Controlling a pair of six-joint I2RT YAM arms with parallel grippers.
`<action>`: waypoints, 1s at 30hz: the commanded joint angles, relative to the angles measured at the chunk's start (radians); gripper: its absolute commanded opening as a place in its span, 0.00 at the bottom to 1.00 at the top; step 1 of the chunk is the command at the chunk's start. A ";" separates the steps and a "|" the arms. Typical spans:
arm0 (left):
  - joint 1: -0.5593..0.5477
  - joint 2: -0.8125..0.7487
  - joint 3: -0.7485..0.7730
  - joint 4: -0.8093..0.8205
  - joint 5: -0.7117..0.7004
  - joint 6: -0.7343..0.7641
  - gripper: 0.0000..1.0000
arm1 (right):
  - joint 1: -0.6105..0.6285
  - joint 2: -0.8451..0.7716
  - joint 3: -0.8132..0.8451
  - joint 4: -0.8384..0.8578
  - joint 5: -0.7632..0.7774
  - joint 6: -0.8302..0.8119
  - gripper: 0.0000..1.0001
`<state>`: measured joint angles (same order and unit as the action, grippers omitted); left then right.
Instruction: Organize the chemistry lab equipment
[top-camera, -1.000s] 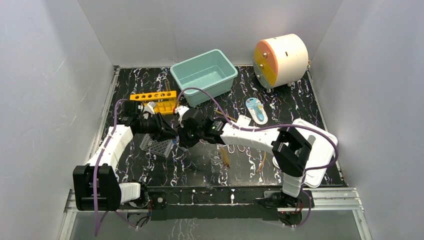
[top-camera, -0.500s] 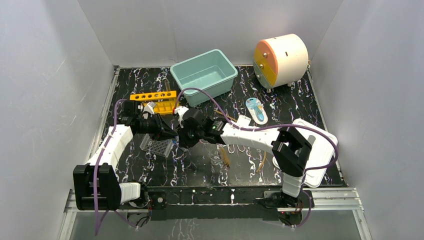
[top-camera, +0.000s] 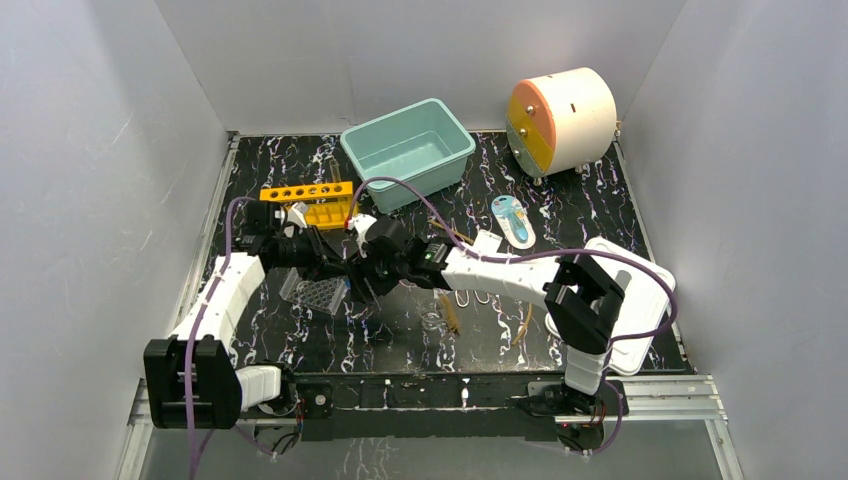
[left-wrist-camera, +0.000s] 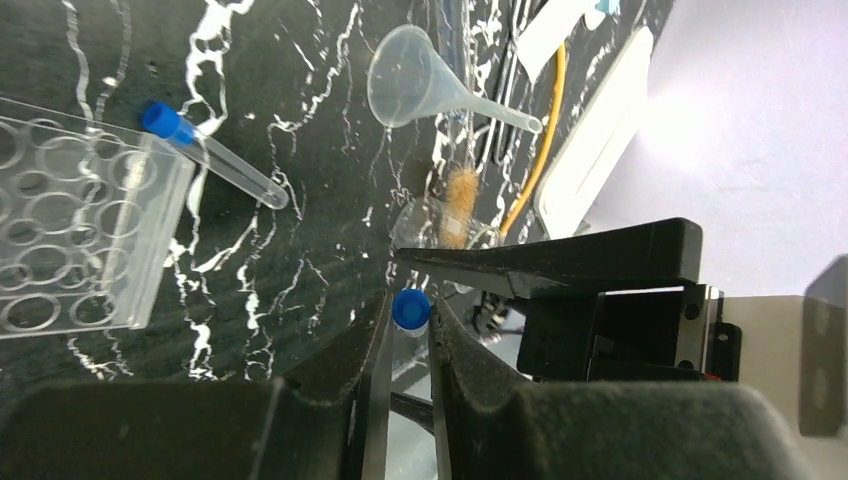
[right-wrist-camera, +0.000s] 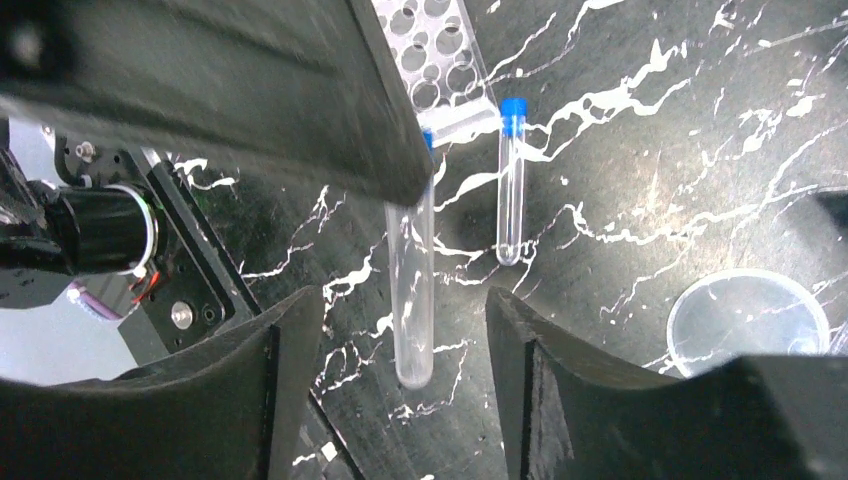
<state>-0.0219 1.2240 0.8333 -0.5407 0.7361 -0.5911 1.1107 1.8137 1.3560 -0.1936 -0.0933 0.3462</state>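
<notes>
left gripper (left-wrist-camera: 408, 322) – pinching blue-capped tube (left-wrist-camera: 410, 307) | right gripper (right-wrist-camera: 397, 308) – spread either side of it

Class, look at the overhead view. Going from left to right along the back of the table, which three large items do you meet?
yellow holed tube rack → teal tub → white drum with orange face

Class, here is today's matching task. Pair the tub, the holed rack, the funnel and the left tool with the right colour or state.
Column one:
A tub
B holed rack
C funnel
D left tool

Column two:
1 yellow
2 pinching a blue-capped tube
3 teal
4 clear, standing mouth-down

Pairs: A-3, B-1, C-4, D-2
</notes>
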 joint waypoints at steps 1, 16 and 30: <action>0.001 -0.093 0.061 -0.037 -0.160 0.007 0.08 | -0.013 -0.091 -0.026 0.035 0.014 0.022 0.70; -0.001 -0.239 0.067 0.054 -0.854 0.110 0.08 | -0.078 -0.242 -0.116 0.028 0.075 0.071 0.71; -0.090 -0.212 -0.083 0.304 -1.078 0.233 0.08 | -0.247 -0.218 -0.114 0.061 -0.050 0.048 0.71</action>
<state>-0.0669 1.0077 0.7647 -0.2604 -0.3302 -0.3954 0.8928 1.6032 1.2385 -0.1848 -0.0826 0.4076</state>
